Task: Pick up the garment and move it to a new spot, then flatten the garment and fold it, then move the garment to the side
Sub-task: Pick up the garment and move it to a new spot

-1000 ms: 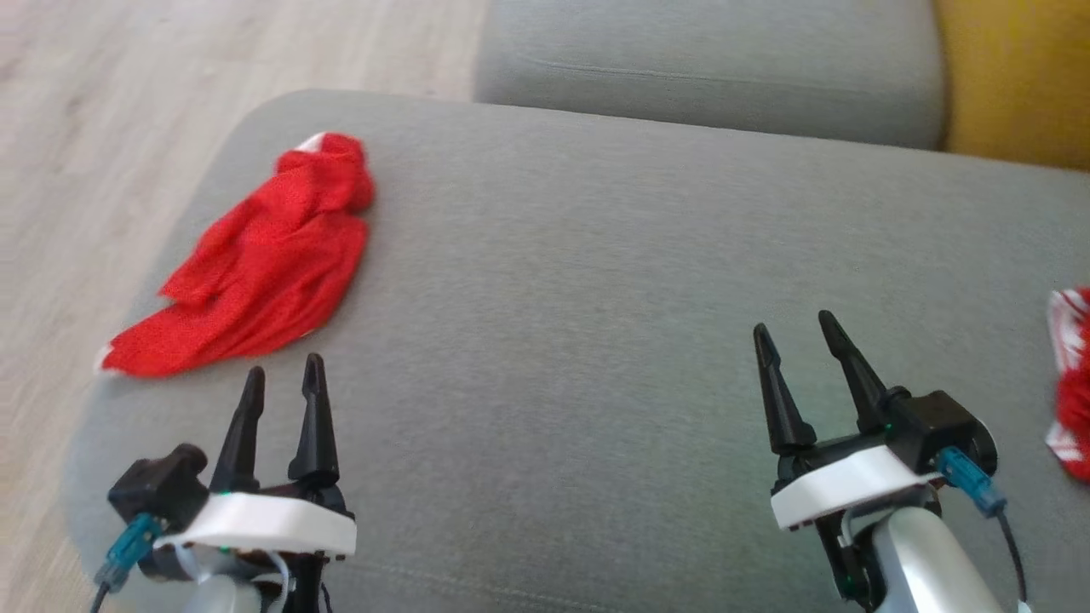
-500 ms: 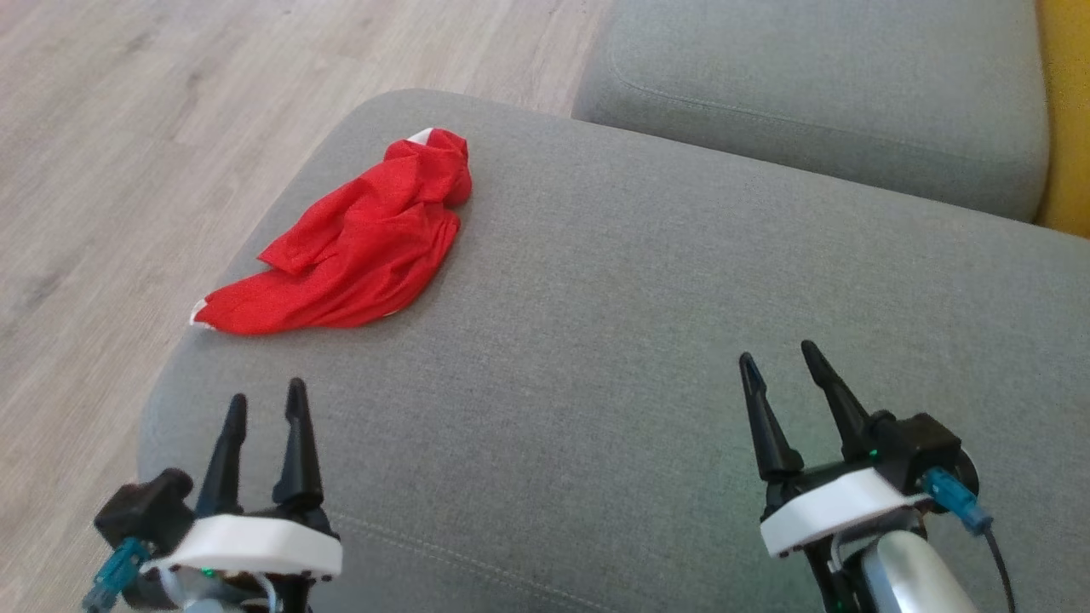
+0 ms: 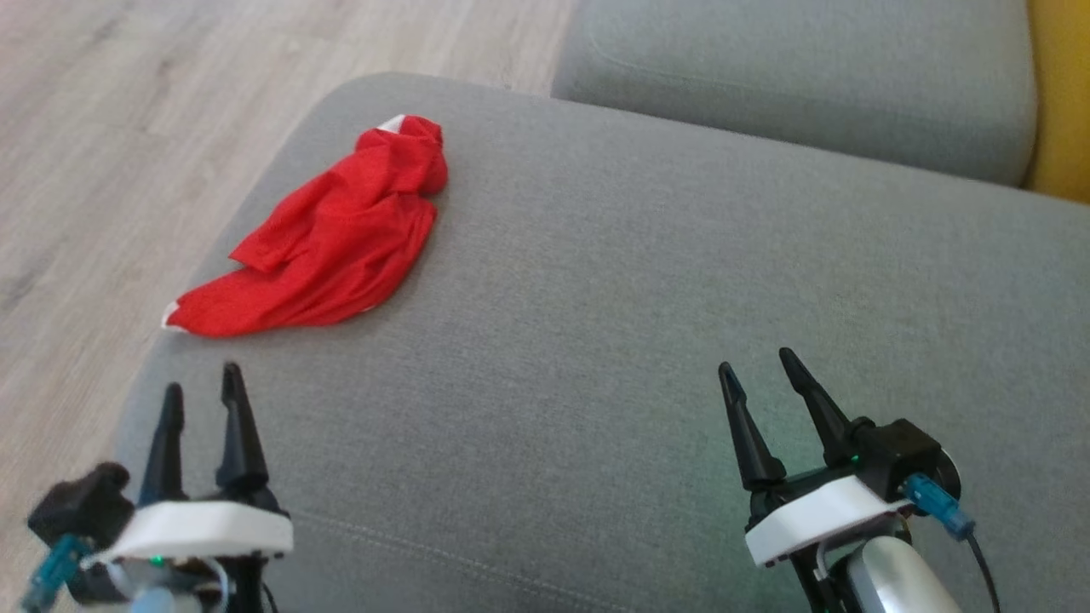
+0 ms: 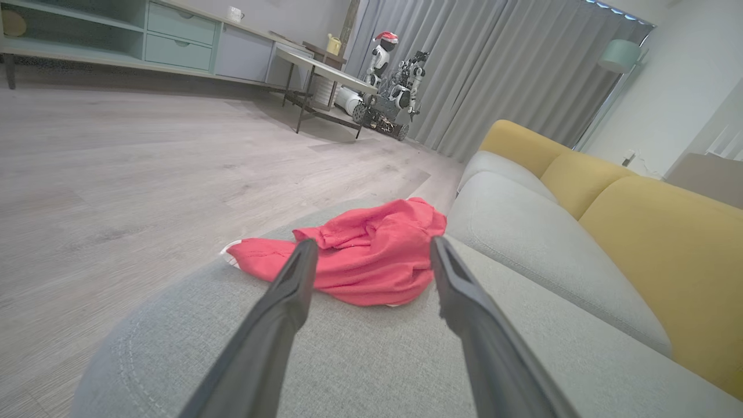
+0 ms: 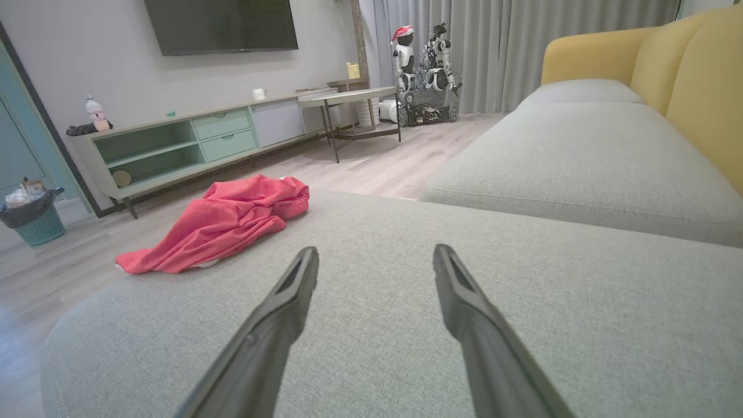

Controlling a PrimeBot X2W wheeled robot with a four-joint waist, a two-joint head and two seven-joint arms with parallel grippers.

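Atop the grey cushion (image 3: pixel 596 340) lies a crumpled red garment (image 3: pixel 332 238).

The garment (image 3: pixel 328 238) at my 11 o'clock is thin red cloth, matt, with a fine knit grain and soft creases. The seat cushion (image 3: pixel 596 323) under it is grey woven fabric, matt and slightly rough, with a stitched seam. At 10 o'clock the floor (image 3: pixel 102 128) looks like pale wood planks, smooth with a dull sheen. My left gripper (image 3: pixel 202 379) and right gripper (image 3: pixel 755 360) have dark, matt, plastic-looking fingers on smooth white shells
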